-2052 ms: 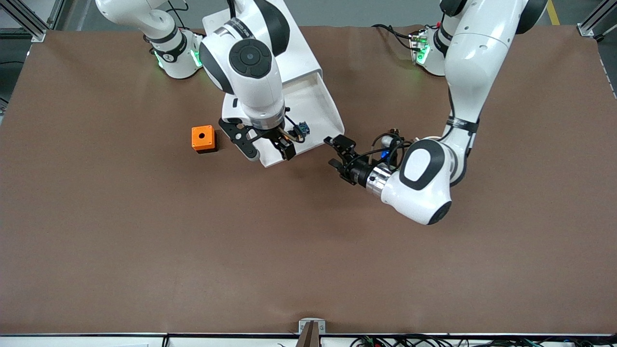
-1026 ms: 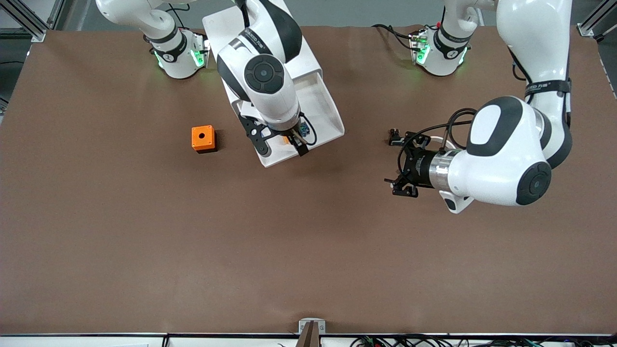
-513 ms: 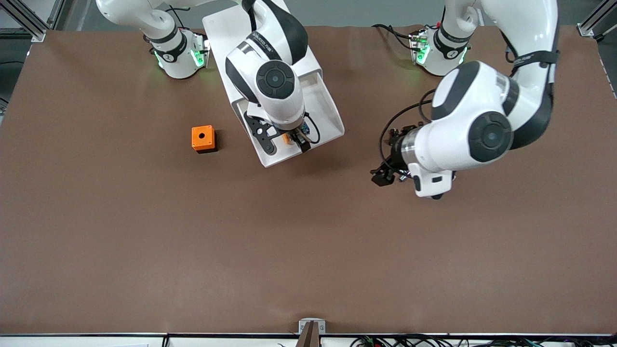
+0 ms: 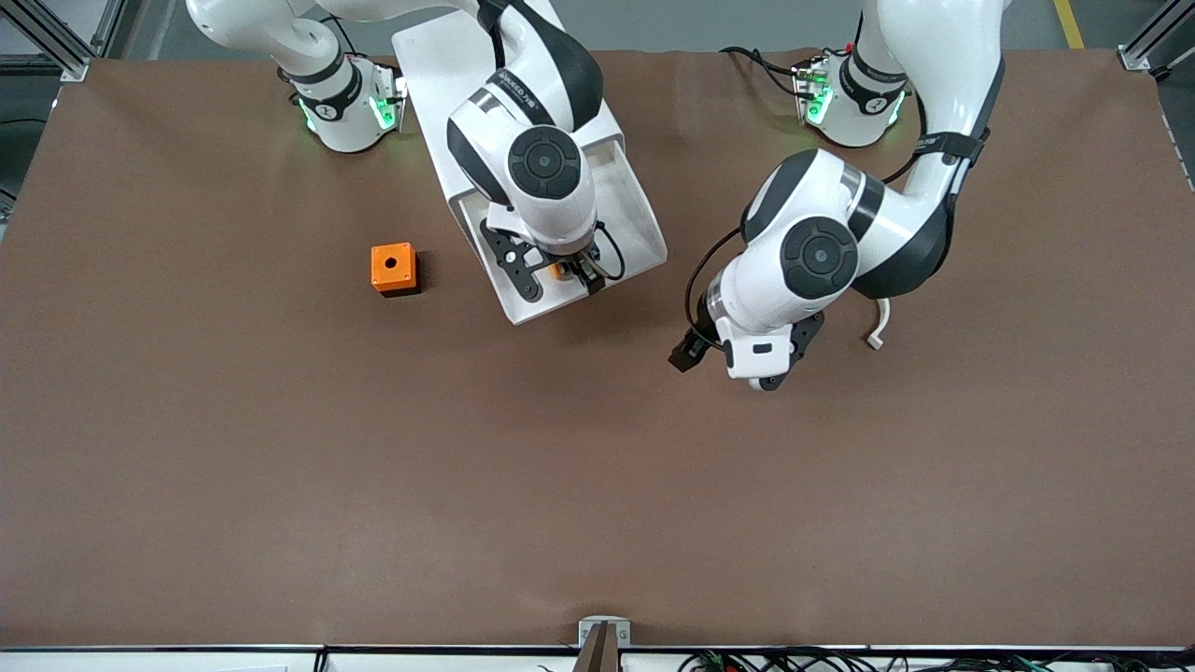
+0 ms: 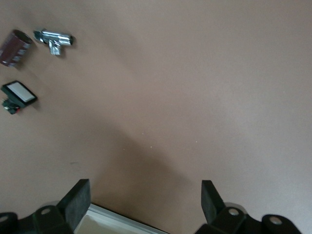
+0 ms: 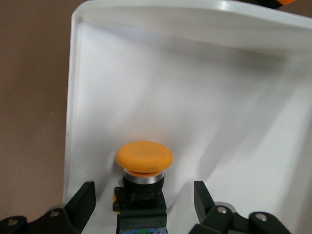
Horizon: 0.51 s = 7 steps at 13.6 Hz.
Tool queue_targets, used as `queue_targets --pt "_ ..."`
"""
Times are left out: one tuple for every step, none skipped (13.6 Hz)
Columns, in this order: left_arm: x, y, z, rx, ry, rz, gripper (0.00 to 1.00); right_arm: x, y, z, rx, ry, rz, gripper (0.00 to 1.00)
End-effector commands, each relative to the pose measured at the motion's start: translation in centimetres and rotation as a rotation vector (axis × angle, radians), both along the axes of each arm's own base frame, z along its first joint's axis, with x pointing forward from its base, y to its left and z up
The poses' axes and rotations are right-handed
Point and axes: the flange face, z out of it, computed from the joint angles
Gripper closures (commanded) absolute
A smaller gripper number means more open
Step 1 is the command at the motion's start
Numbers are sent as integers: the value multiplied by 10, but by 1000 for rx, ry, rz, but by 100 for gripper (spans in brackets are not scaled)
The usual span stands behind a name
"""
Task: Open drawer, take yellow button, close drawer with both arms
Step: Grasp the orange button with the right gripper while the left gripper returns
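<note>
While the white drawer (image 4: 644, 229) stands pulled out of its cabinet (image 4: 448, 65) near the right arm's base, we see the right gripper (image 4: 560, 273) lowered into the open tray. Its fingers (image 6: 85, 200) stand apart on either side of the button (image 6: 144, 168), which lies on the drawer floor close to the front wall and to one side wall; the right wrist view shows a gap between each finger and the orange cap, so the button is straddled but not clamped. On the tabletop (image 4: 373, 467), the orange cube (image 4: 393, 269) with its round hole sits beside the drawer, toward the right arm's end. We find the left gripper (image 4: 724, 350) over bare tabletop just beside the drawer front, toward the left arm's end, its fingers (image 5: 78, 200) spread wide and holding nothing. From the left wrist view we make out a white edge between those fingers, and farther off three small items lying on the brown surface: a dark reddish cylinder (image 5: 14, 47), a shiny metal piece (image 5: 54, 39) and a small black piece (image 5: 18, 95) with a white cap.
</note>
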Motion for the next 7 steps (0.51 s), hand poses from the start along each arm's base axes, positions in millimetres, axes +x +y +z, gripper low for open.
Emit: queue_targets --pt "-42 -5 13 10 -45 -52 0 0 3 1 8 12 -4 69" --pt "-56 -8 12 7 -52 -65 0 0 3 1 7 13 -3 77" --pt "-69 -15 8 2 -59 -84 0 0 3 1 7 13 -2 81" --pt "-79 -21 0 -1 -58 -97 0 1 2 3 7 12 -3 82" --pt "-87 -27 -7 6 -59 -118 0 3 3 7 12 9 -6 83" --pt "-92 -33 -10 32 -84 -155 0 5 1 9 13 8 -10 84" --pt "-101 -38 -16 45 -92 -185 0 7 -1 16 11 11 -11 85"
